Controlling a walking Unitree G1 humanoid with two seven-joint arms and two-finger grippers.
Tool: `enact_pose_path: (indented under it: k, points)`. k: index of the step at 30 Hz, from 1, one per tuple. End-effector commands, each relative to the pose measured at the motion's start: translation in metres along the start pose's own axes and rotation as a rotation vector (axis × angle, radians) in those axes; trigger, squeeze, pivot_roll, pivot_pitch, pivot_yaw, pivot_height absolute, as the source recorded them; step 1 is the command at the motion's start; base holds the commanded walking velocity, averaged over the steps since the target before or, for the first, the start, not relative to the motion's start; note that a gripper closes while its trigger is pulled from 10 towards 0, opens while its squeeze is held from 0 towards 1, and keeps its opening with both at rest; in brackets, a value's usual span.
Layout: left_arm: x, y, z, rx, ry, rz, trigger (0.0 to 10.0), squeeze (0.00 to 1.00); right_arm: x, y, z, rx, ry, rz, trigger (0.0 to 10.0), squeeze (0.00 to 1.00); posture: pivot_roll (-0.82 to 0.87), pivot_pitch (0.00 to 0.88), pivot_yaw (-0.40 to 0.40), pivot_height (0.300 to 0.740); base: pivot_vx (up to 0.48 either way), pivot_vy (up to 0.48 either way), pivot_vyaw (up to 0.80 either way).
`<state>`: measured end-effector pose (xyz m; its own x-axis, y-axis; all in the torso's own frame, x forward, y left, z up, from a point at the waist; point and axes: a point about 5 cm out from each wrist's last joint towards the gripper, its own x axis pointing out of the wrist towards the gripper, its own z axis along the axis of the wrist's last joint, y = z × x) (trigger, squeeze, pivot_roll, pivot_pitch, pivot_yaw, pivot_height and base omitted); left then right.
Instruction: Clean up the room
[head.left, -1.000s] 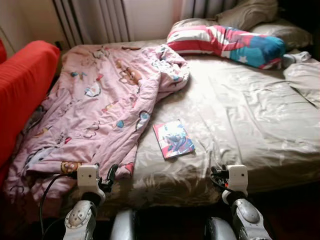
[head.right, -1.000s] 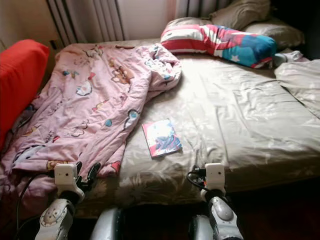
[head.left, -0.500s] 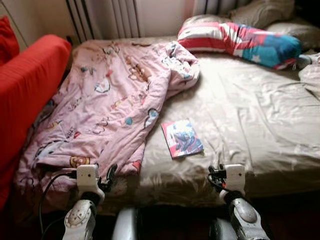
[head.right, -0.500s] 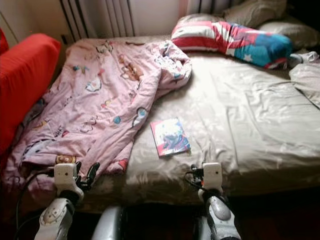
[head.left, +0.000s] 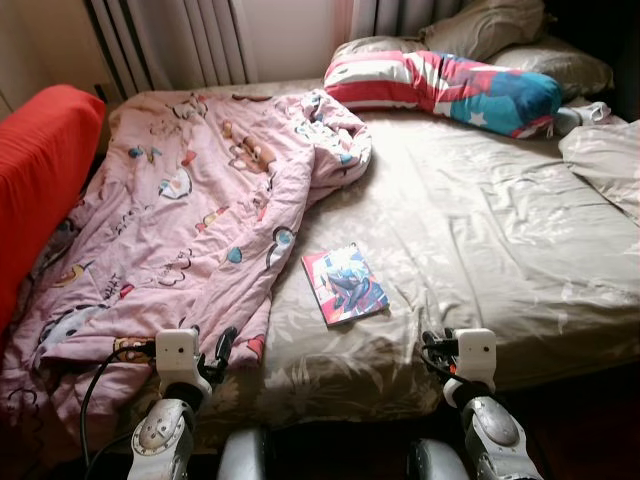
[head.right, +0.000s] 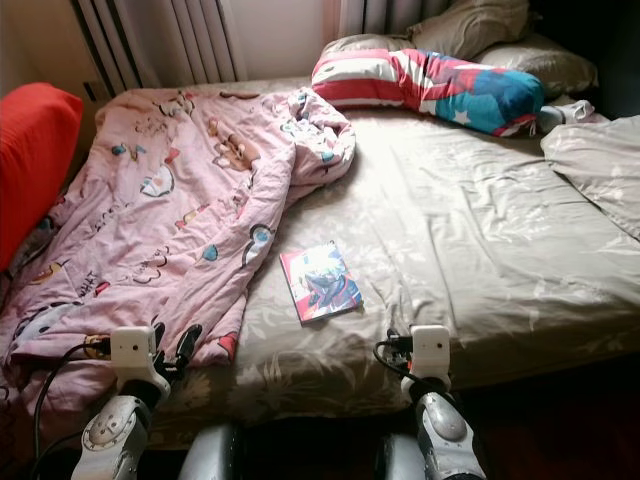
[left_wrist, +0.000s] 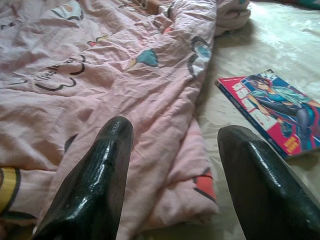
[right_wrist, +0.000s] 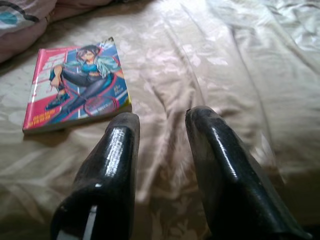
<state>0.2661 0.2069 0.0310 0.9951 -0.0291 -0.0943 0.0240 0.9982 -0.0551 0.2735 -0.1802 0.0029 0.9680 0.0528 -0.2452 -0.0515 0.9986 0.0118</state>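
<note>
The left gripper (left_wrist: 172, 165) is spread wide and empty, held low at the foot of the bed (head.left: 520, 240), its fingers aimed over the hem of the pink quilt (head.left: 190, 220). The right gripper (right_wrist: 162, 150) is narrower, a small gap between its fingers, also holding nothing, pointed across the bare sheet just short of the book (head.left: 344, 284).

The book lies flat on the sheet, cover up, near the front edge and just beside the quilt's edge, between the two grippers. Against half a second ago the whole scene has slid left and the red seat (head.left: 40, 170) has shrunk at the side. That is the whole robot turning, not things moving; the book and quilt lie as they did. So no tidying has begun, and I'd judge the robot is squaring up to the book.

The striped pillow (head.left: 440, 85) sits at the head. Something pale beyond it, maybe a sock, is too small to tell. The floor under the bed edge is dark.
</note>
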Motion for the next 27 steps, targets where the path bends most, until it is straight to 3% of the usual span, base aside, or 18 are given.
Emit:
enact_pose_path:
  k: [1,22,27]
  points:
    - [-0.0011,0.003,-0.0012,-0.004,0.009,0.015,10.0,0.0,0.0011,0.0013,0.0037,-0.014,-0.021,0.006,10.0,0.0,-0.06,0.052,0.034,0.592,0.326,0.0,0.57]
    - [0.0002,0.0031,-0.0006,0.002,0.008,0.01,10.0,0.0,0.0019,0.0029,0.0026,0.002,-0.009,0.01,10.0,0.0,-0.06,0.052,0.039,0.592,0.321,0.0,0.06]
    - [0.0004,0.0031,0.001,0.01,0.003,0.002,10.0,0.0,0.0044,0.0033,0.0043,0.014,-0.006,0.004,10.0,0.0,-0.06,0.06,0.045,0.592,0.0,0.0,0.0]
